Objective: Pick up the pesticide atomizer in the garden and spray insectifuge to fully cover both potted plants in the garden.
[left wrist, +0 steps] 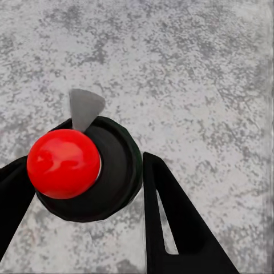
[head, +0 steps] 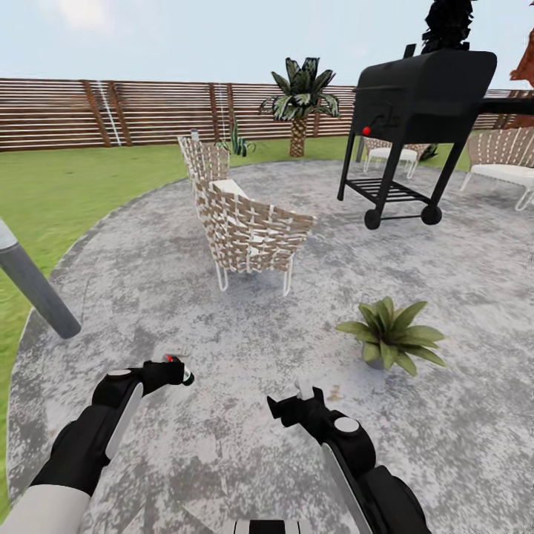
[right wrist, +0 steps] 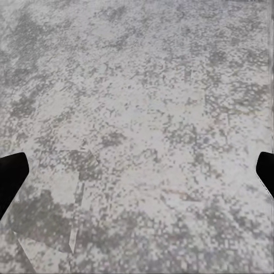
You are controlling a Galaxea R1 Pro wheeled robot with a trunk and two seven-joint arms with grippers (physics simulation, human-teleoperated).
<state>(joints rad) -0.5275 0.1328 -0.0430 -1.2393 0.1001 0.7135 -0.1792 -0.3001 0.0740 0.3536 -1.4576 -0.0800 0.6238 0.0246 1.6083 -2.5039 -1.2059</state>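
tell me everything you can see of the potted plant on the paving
The potted plant is a low rosette of broad, pointed green leaves, lighter toward the edges, spreading outward. A bit of grey pot shows under the leaves. It stands upright on the grey round paving, ahead of the right gripper and apart from it, with nothing touching it.

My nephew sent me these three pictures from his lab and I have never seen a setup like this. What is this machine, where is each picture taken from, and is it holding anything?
It is a simulated two-armed wheeled robot. The big picture looks down from its head onto grey round paving in a garden, with a potted plant, a woven chair and a black grill. The other two come from cameras at each wrist. The left gripper holds the pesticide atomizer, seen from its red-capped top. The right gripper is open, holding nothing.
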